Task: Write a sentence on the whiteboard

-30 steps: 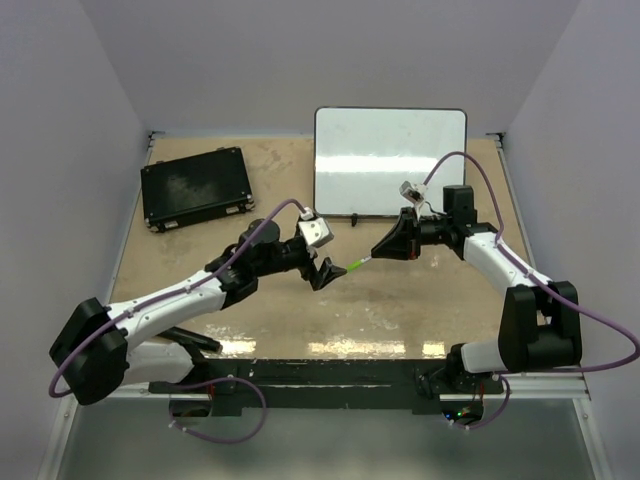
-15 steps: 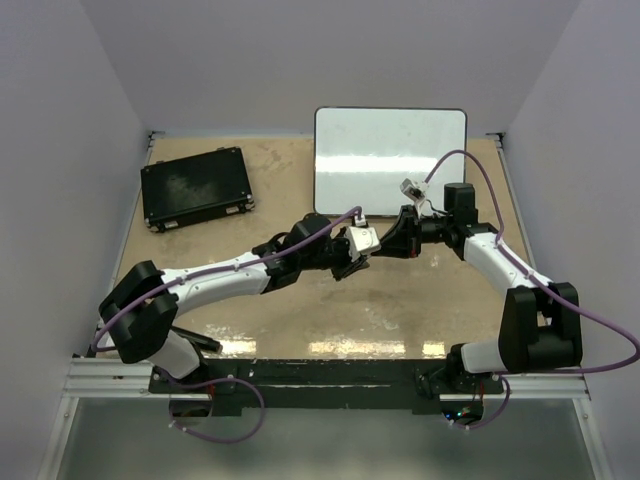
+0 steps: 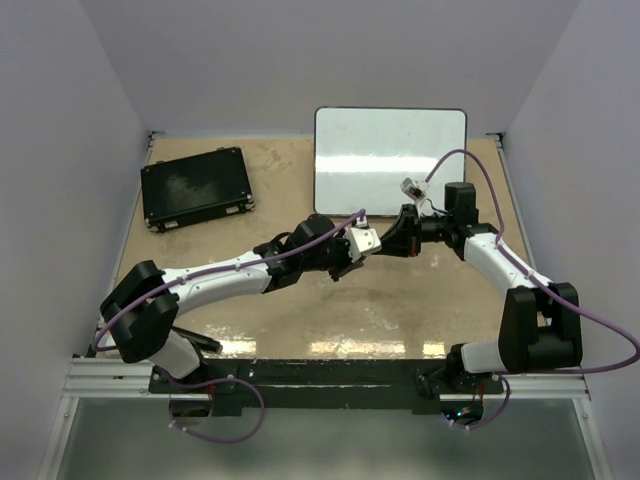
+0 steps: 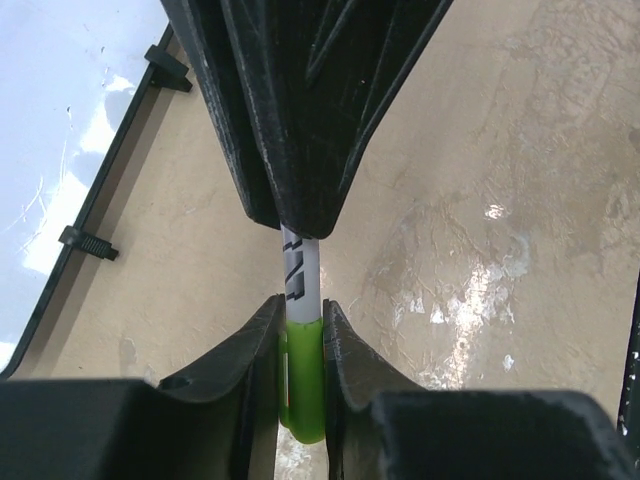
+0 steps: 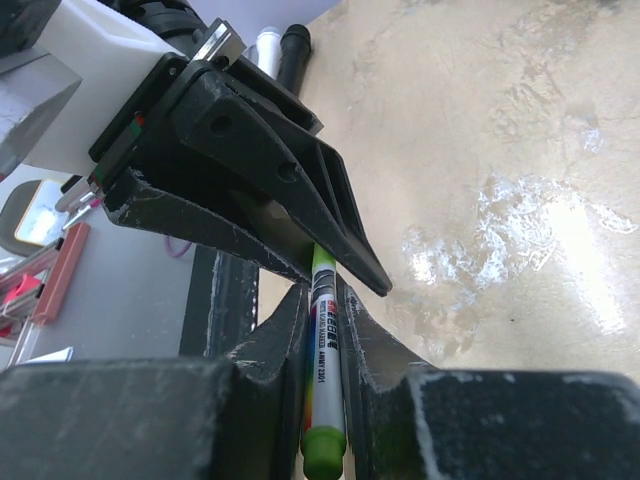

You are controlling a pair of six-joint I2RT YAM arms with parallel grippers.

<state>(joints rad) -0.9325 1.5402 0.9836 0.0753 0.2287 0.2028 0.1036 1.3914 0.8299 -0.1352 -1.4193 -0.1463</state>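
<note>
The counter (image 3: 400, 310) carries everything. The whiteboard (image 3: 390, 160) lies flat at its far side, glossy face up, where either arm could reach it. No green writing shows on the whiteboard, so the sentence is not yet begun. The black case (image 3: 195, 187) lies to the left of the whiteboard and well apart from it, clear of the work.

Both arms meet just in front of the whiteboard's near rim, toward its left corner. The left arm (image 3: 230, 275) stretches across from the left. The right arm (image 3: 490, 255) folds in from the right, so their jaws face each other tip to tip. They appear set that way to share one thing, each taking one end.

That thing is the marker (image 5: 324, 350), held above the counter just off the whiteboard's near edge. The right arm's jaws are clamped on its printed white barrel, with the green tail end poking out behind them. This looks like a passing grip.

The left arm's jaws are pinched on the green cap (image 4: 302, 375) at the other end, with a short stretch of barrel bare between the two pairs. Judging by that opposed hold, the step in hand is the left arm taking hold of the marker so the right can let go and grip it afresh.
</note>
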